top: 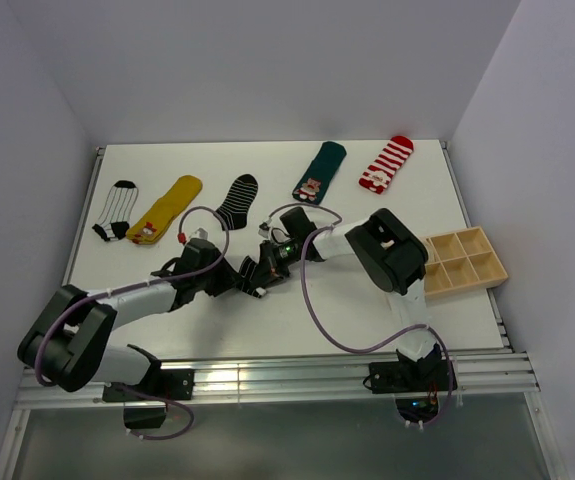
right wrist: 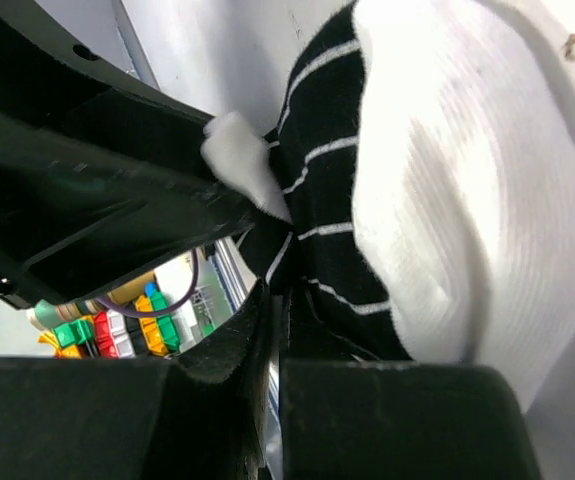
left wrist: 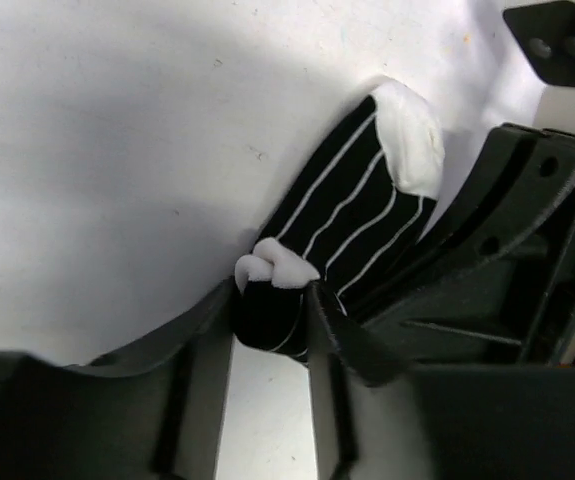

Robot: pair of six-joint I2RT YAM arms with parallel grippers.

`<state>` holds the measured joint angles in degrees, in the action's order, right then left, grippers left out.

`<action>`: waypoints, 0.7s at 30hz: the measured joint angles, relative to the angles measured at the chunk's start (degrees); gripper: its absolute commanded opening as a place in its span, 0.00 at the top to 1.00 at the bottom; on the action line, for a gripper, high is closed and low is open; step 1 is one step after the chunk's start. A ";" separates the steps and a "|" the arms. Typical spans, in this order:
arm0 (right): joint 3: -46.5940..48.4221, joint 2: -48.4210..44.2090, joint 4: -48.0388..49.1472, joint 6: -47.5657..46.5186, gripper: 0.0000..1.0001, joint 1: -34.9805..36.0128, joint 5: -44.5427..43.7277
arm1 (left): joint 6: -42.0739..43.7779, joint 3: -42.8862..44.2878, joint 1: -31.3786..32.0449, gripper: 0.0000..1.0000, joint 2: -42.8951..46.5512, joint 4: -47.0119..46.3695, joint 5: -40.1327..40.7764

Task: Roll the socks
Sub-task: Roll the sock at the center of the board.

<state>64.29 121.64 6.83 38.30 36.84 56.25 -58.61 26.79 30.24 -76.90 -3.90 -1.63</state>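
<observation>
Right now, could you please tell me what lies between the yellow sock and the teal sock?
A black, white-striped sock lies there, touching neither; the top external view shows it.

Our left arm [top: 127,297] lies low and reaches to the right. Our right arm [top: 392,250] folds at the elbow and reaches back to the left, so both wrists meet nose to nose. Our left claw [left wrist: 272,335] pinches one end of the black striped sock [left wrist: 352,215]. Our right claw [right wrist: 272,385] is clamped tight on the same sock.
</observation>
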 measured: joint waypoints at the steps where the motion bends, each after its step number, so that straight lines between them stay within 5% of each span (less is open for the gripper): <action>1: 0.02 0.00 -0.02 -0.04 0.96 0.00 -0.02 | -0.33 0.39 0.02 0.66 -0.83 -0.39 -0.02; 3: 0.26 0.00 -0.48 -0.50 0.90 0.00 -0.22 | -0.81 1.27 0.07 0.79 -2.56 -0.57 -0.07; 7: 0.31 -1.46 -2.21 -2.99 0.68 0.04 -2.14 | -0.55 5.42 0.13 0.84 -6.54 1.42 -0.61; 10: -0.72 -5.73 -5.22 -7.08 0.63 0.57 -8.00 | 0.66 9.46 0.20 0.86 -9.27 4.85 -1.03; 21: -5.40 -25.22 -9.29 -22.64 0.56 17.73 -50.77 | 8.76 22.95 0.48 0.86 -14.69 23.65 1.64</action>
<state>58.89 96.42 -2.46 15.66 54.57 5.48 -49.84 49.74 30.72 -91.59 19.75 0.01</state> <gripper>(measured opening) 0.438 0.200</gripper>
